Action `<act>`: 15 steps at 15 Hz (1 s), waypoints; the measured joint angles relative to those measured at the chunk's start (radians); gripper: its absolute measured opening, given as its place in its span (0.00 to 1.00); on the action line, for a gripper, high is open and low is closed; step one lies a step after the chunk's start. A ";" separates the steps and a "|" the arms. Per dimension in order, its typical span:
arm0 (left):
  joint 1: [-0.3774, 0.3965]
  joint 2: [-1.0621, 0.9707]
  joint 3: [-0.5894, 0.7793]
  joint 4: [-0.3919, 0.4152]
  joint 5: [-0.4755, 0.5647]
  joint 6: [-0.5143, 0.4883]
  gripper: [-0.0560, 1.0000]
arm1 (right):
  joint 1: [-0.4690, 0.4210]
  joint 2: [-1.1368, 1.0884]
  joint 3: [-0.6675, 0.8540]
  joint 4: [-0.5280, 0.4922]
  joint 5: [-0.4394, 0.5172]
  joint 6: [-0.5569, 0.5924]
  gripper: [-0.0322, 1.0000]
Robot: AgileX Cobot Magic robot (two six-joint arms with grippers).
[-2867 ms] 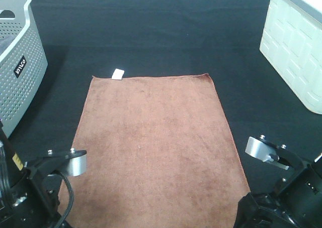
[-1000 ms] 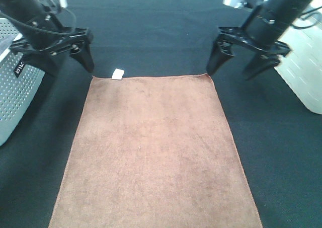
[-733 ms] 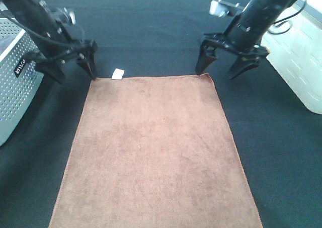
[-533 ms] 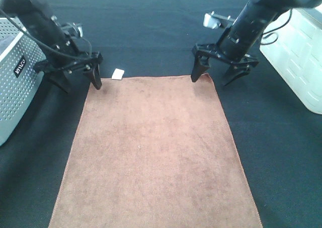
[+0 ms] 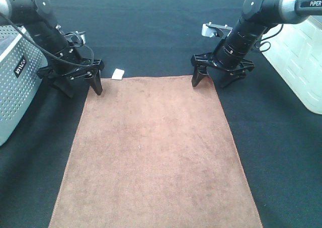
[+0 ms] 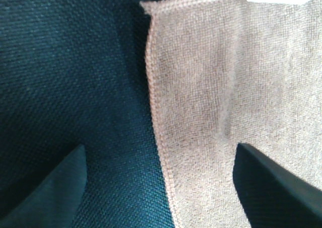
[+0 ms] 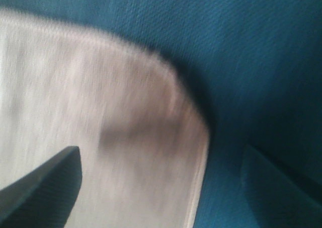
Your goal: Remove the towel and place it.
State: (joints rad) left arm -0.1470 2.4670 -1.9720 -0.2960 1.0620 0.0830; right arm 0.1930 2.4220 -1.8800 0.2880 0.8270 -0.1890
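The towel (image 5: 156, 152) is lying flat on the tabletop (image 5: 161, 26), not yet lifted. At its eleven and one o'clock corners, the left claw (image 5: 81, 89) and right claw (image 5: 211, 81) are straddling the edges, spread wide and gripping nothing. Pinching, lifting and placing are all remaining.

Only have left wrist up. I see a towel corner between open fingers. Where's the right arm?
Observer: The right gripper is open over the towel's other far corner, with one finger above the cloth and one above the black table covering.
Operator: Towel bunched anywhere?
Observer: No. In the exterior high view it lies flat and fully spread.
Operator: Anything close to the left arm?
Observer: A grey perforated basket stands just outboard of the left gripper, apart from the towel.
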 joint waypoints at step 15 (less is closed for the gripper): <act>-0.076 0.022 0.000 -0.018 -0.167 -0.019 0.06 | 0.073 0.040 -0.011 -0.118 -0.152 0.015 0.08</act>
State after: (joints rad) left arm -0.2230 2.4890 -1.9720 -0.3140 0.8950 0.0640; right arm 0.2660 2.4620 -1.8910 0.1700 0.6750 -0.1740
